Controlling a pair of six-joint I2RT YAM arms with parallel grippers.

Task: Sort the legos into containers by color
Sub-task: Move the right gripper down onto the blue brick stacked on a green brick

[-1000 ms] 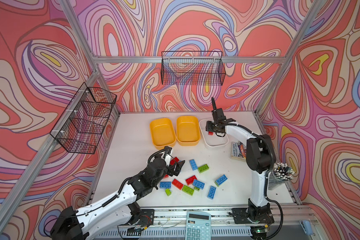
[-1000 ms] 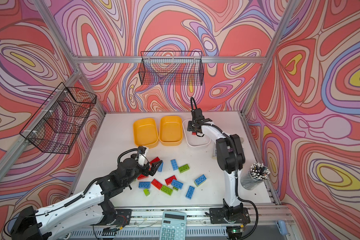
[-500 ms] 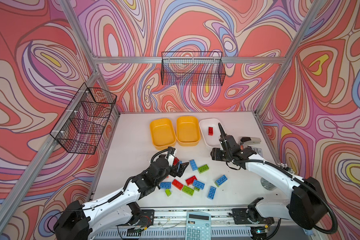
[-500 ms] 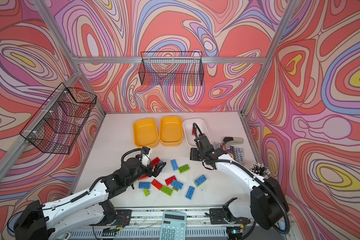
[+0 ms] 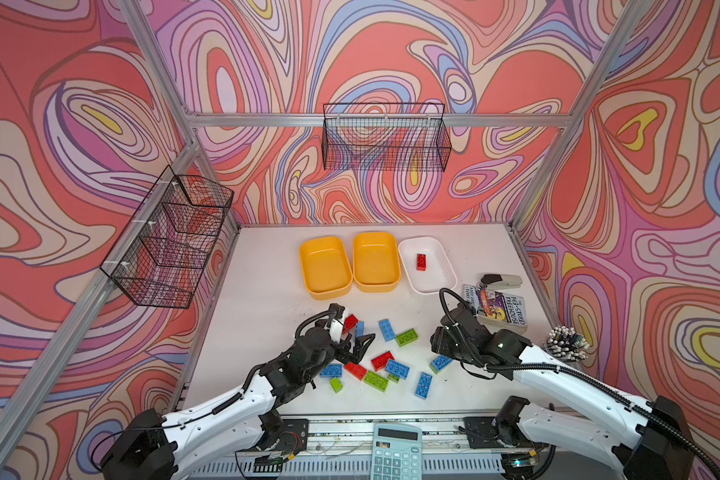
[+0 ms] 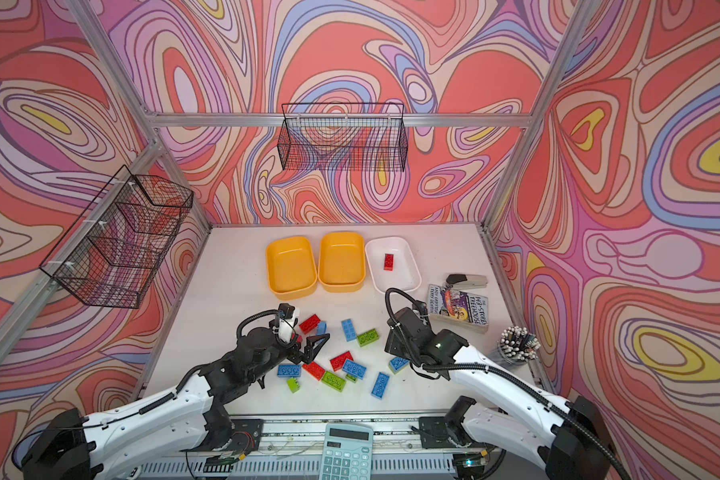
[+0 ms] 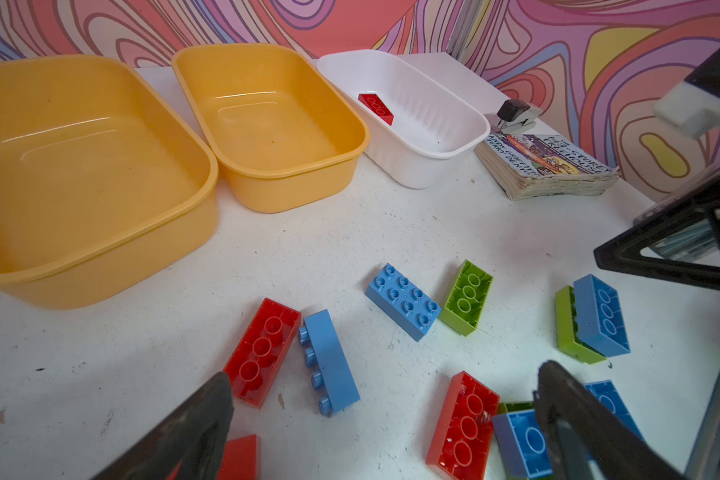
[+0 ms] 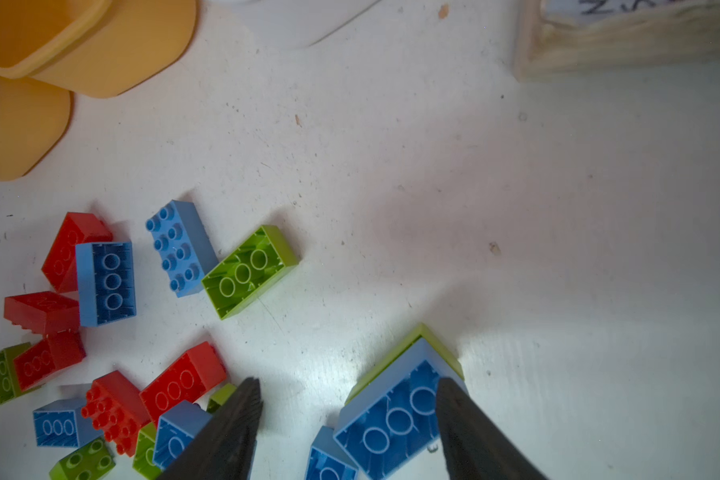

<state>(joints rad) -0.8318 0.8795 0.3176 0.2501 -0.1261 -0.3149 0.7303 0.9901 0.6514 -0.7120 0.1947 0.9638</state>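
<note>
Yellow-orange and white plastic make up the three containers, which are listed after the changes. The table is read as a dial in both top views, with 12 o'clock at the rear wall.

**Changes, left to right**
- The left gripper is found a little below where it was one second earlier, low at the 9 o'clock edge of the loose bricks. Its jaws are spread wide and nothing is held between them.
- The loose bricks, in red, blue and green, are scattered on the table toward 6 o'clock, well apart from the tubs.
- The right gripper has been brought from the white tub at 1 o'clock down to the 3 o'clock edge of the bricks. Its fingers are parted to a middling width.
- A blue brick lies hollow side up on a green brick between those fingers. One finger is seen in front of the blue brick's end and the other stands clear of it, so no grip is shown.

**Containers, left to right (a row toward 12 o'clock)**
- Left yellow tub: only a bare floor is shown.
- Middle yellow tub: only a bare floor is shown. It stands just beside both neighbouring tubs.
- White tub: one red brick lies flat near the middle.
</note>
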